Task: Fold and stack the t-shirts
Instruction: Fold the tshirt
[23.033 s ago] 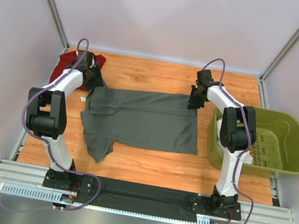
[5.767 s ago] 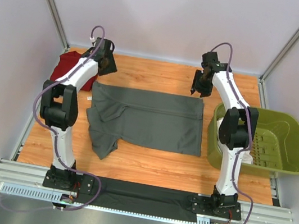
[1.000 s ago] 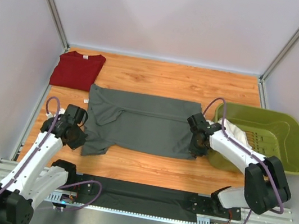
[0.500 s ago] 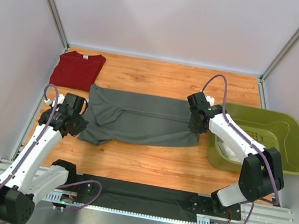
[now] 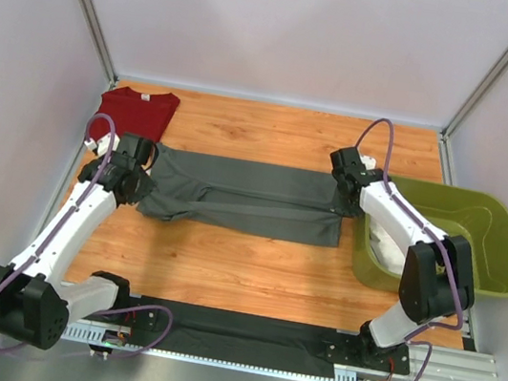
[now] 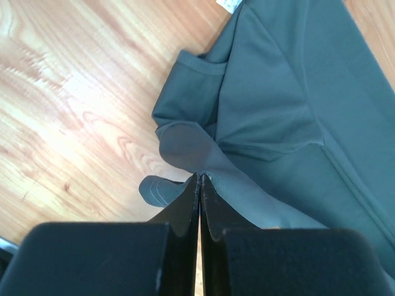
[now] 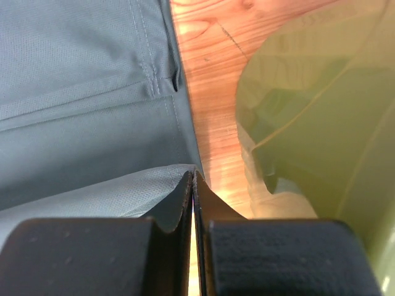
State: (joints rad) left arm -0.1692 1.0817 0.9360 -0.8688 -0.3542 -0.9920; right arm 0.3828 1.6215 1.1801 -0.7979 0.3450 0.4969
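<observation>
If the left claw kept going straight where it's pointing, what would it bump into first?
Most likely the dark grey t-shirt: the left gripper is shut on its edge, and more of that cloth lies just ahead. Depth is unclear.

One dark grey t-shirt [image 5: 243, 198] lies stretched sideways across mid table [image 5: 251, 267], a narrow band, near edge lifted at both ends and drawn over the rest. The dark red t-shirt [image 5: 133, 113] lies folded flat at the far-left corner, just beside the grey one's left end.
</observation>
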